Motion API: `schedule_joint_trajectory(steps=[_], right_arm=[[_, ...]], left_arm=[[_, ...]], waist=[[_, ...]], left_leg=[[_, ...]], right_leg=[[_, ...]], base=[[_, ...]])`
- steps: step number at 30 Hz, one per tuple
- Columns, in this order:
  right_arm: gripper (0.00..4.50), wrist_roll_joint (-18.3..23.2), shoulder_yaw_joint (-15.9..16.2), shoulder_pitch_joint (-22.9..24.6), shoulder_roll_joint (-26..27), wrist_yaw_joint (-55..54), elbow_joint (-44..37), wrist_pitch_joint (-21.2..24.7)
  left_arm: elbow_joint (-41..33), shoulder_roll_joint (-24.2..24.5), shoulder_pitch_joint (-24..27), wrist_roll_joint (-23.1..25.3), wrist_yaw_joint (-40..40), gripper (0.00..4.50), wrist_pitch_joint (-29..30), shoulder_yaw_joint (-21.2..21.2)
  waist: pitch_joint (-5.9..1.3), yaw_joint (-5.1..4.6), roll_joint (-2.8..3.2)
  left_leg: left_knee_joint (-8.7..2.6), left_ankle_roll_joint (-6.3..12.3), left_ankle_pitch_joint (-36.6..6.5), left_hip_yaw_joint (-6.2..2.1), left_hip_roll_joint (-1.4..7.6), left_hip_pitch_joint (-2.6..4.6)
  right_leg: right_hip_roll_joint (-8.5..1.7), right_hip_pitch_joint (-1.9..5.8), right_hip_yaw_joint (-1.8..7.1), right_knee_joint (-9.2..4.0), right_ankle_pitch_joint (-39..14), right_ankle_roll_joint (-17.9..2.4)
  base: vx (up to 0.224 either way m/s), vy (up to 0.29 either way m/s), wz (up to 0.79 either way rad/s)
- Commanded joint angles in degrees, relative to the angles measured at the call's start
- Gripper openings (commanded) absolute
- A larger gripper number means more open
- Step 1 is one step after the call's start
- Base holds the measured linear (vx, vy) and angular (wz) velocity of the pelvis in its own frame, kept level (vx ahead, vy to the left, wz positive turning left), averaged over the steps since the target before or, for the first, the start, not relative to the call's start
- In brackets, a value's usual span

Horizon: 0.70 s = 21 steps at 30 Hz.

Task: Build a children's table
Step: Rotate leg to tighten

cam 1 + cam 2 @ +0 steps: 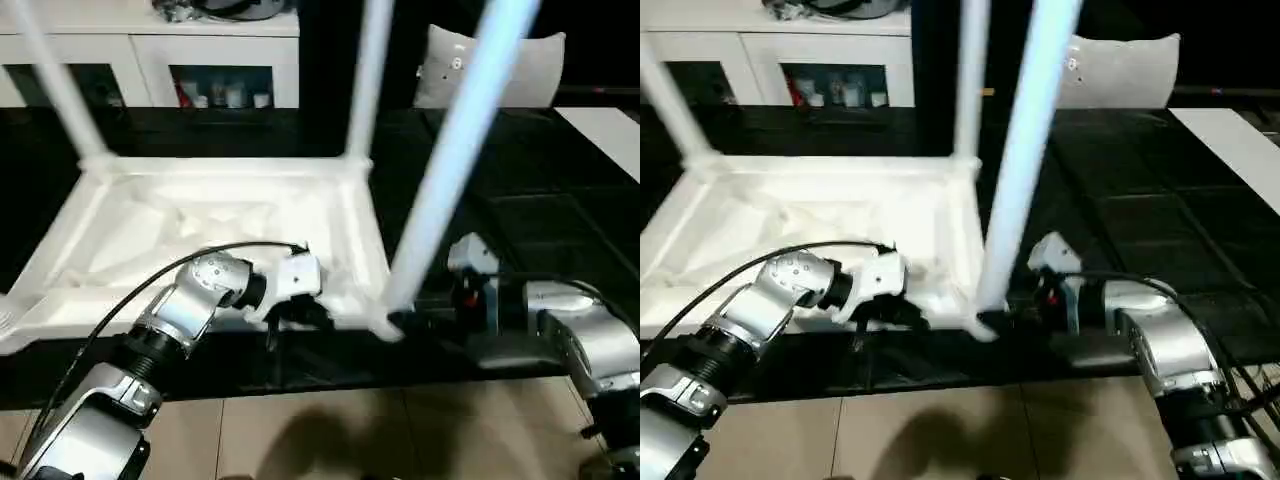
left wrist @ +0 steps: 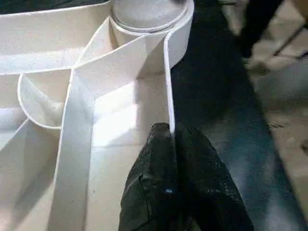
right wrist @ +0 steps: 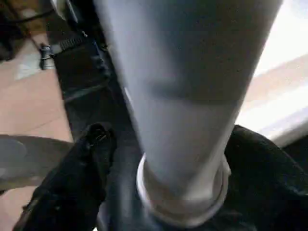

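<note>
- White plastic tabletop (image 1: 200, 235) lay underside-up on the black counter (image 1: 520, 200), with legs rising from three corner sockets.
- Risk: near-right leg (image 1: 455, 160) leaned; if not fully seated it could tip out of its socket.
- Left gripper (image 2: 172, 144) jaws were clenched on the tabletop's near rim.
- Right gripper (image 3: 163, 154) jaws stood released either side of that leg's base.

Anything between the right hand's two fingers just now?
Yes: the near-corner leg stands between the right hand's fingers, just above its socket, as the right wrist view shows.
</note>
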Motion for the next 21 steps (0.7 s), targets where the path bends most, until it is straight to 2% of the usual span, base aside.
schedule_joint_trajectory(steps=[1, 4, 5, 6, 15, 18, 21], right_arm=[[3.37, 0.97, 0.87, 0.35, -1.43, 2.19, -1.28, 0.40], [3.29, 2.01, 1.70, 0.79, -1.88, 3.96, -1.86, 0.80], [3.03, 2.58, 1.92, 0.89, -1.94, 4.83, -2.04, 1.19], [2.95, 2.77, 2.11, 0.95, -2.04, 5.79, -2.12, 1.52], [2.18, 3.59, 2.47, 1.80, -2.66, 8.03, -2.83, 2.52], [2.07, 5.07, 2.08, 2.23, -2.40, 8.04, -3.54, 3.35], [2.03, 6.54, 0.72, 3.18, -0.18, 4.67, -5.01, 5.62]], left_arm=[[-1.24, 0.57, 0.43, 0.49, -3.73, 0.00, -2.02, -2.72], [-1.62, 1.42, 0.44, -0.13, -5.92, 0.00, -2.97, -3.04], [-1.63, 1.69, 0.44, -0.28, -6.70, 0.00, -3.42, -3.13], [-1.58, 1.84, 0.46, -0.39, -7.38, 0.00, -3.74, -3.11], [-1.38, 1.92, 0.70, -0.66, -8.08, 0.00, -3.90, -3.06], [-2.01, 1.70, 1.21, -1.67, -8.30, 0.00, -2.74, -2.81], [-3.20, 0.42, 2.00, -2.16, -5.64, 0.00, 1.76, -1.59]], waist=[[-3.69, -0.23, -0.75], [-3.63, 0.08, -0.71], [-3.61, 0.13, -0.73], [-3.64, 0.22, -0.71], [-3.69, 0.34, -0.84], [-3.65, 0.34, -0.83], [-3.63, 0.27, -0.96]], left_leg=[[-3.69, 5.76, -3.95, 0.61, 1.53, -0.76], [-3.70, 5.32, -4.46, 0.70, 1.39, -0.81], [-3.71, 5.02, -4.95, 0.71, 1.35, -0.71], [-3.72, 4.83, -5.29, 0.68, 1.32, -0.71], [-3.69, 4.43, -4.40, 0.67, 1.28, -0.77], [-3.73, 4.39, -4.59, 0.66, 1.33, -0.77], [-3.74, 4.12, -4.64, 0.68, 1.29, -0.81]], right_leg=[[-3.48, 4.25, 3.57, -3.04, -19.16, -6.40], [-3.47, 4.27, 3.51, -3.26, -20.89, -5.67], [-3.49, 4.21, 3.46, -3.40, -21.99, -5.17], [-3.42, 4.24, 3.38, -3.54, -22.79, -4.69], [-3.34, 4.20, 3.38, -3.44, -22.48, -4.16], [-3.37, 4.20, 3.38, -3.49, -22.78, -4.12], [-3.37, 4.24, 3.37, -3.53, -23.40, -3.77]], base=[[0.000, 0.000, 0.00], [0.000, 0.000, 0.00], [0.000, 0.000, 0.00], [0.000, 0.000, 0.00], [0.000, 0.000, 0.00], [0.000, 0.000, 0.00], [0.000, 0.000, 0.00]])
